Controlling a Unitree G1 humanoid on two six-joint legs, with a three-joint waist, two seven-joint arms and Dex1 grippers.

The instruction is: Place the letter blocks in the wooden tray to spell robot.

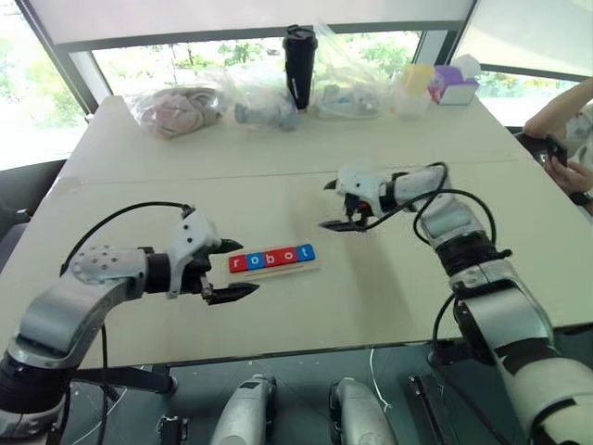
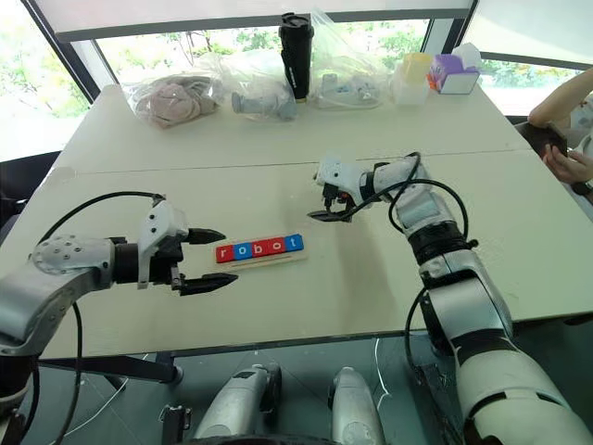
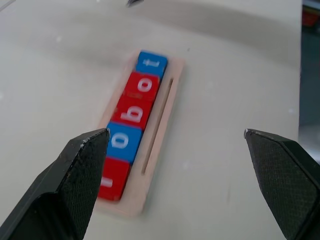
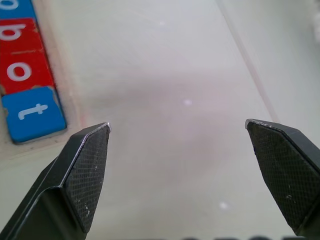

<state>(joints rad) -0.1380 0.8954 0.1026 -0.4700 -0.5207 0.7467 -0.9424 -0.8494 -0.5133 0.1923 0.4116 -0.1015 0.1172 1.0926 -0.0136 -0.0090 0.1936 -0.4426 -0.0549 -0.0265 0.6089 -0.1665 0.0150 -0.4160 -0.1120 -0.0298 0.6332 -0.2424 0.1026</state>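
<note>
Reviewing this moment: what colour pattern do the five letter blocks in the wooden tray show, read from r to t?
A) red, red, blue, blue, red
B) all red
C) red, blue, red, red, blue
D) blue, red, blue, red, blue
C: in the left wrist view the letter blocks sit in a row in the wooden tray, running red r, blue o, red b, red o, blue t.

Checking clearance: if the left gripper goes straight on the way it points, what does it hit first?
Probably the wooden tray with the letter blocks; the open left gripper aims down at it, though depth is unclear.
</note>
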